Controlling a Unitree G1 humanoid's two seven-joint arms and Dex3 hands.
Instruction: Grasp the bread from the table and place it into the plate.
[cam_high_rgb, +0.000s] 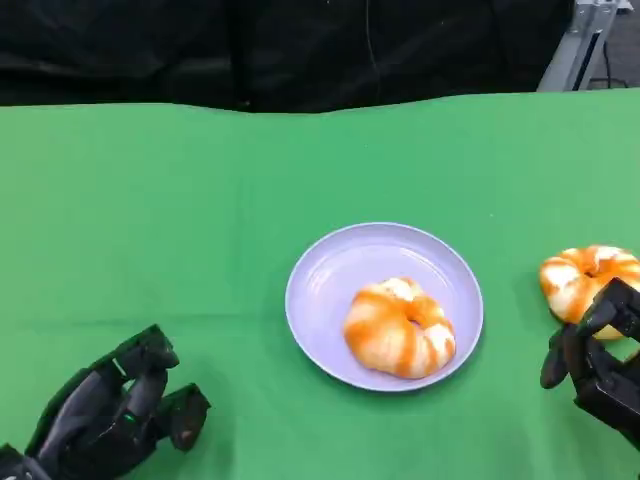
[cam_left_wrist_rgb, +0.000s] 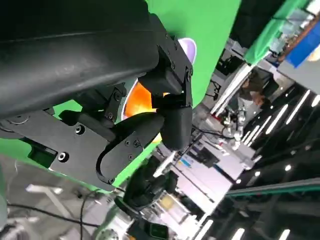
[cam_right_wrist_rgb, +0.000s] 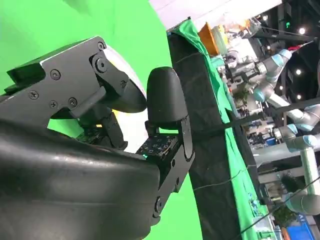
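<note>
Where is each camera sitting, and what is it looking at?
Head view: up on the robot, looking down at the green table, plate, two breads; left hand and right hand show.
Left wrist view: behind the left hand, facing across the table to a room.
Right wrist view: behind the right hand, facing along the table.
Shared: head and left wrist views both see the bread in the plate.

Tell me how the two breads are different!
The bread on the plate sits inside the purple plate near the middle of the table. The bread by the edge lies on the green cloth, right in front of the right robot hand, whose fingers partly cover it. The plate's bread shows whole. Both are round, orange-and-white striped buns of similar size.
</note>
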